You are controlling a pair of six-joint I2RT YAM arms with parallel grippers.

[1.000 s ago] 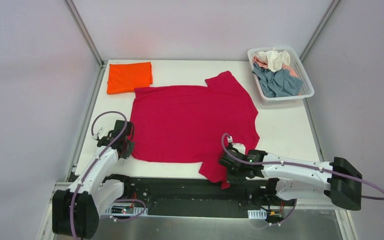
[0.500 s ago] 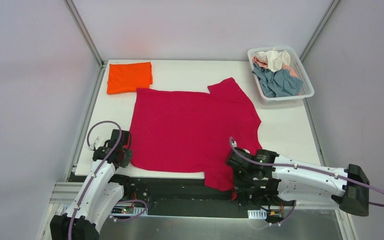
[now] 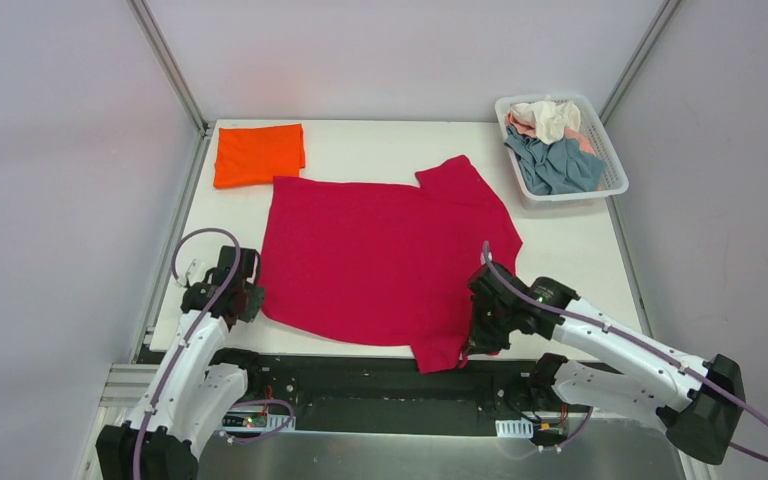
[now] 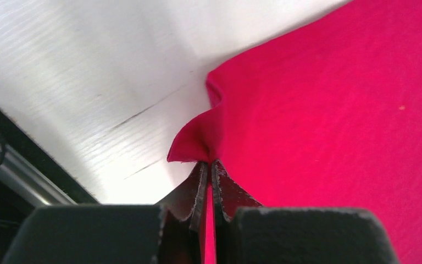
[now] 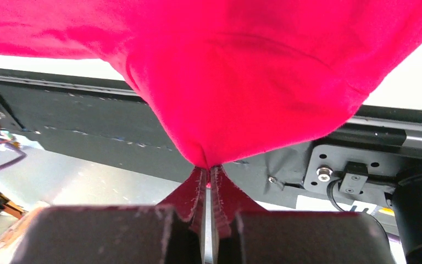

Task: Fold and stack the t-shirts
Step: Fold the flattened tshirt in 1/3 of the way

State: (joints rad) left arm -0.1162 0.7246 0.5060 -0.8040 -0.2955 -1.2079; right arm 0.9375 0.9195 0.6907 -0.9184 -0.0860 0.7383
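Observation:
The crimson red t-shirt lies spread flat across the middle of the table, one sleeve hanging over the near edge. My left gripper is shut on its near left corner, low at the table's surface. My right gripper is shut on the cloth at the near right sleeve and holds it lifted above the table's near edge. The bright orange t-shirt lies folded at the far left corner. Grey-blue, cream and pale pink shirts lie crumpled in the basket.
The white slatted basket stands at the far right of the table. A black rail with wiring runs below the near edge. Frame posts rise at both far corners.
My right gripper has pulled the sleeve farther over the near edge, then risen and moved right and away. My left gripper has drawn the left corner toward the near edge. The shirt has shifted nearer and flatter.

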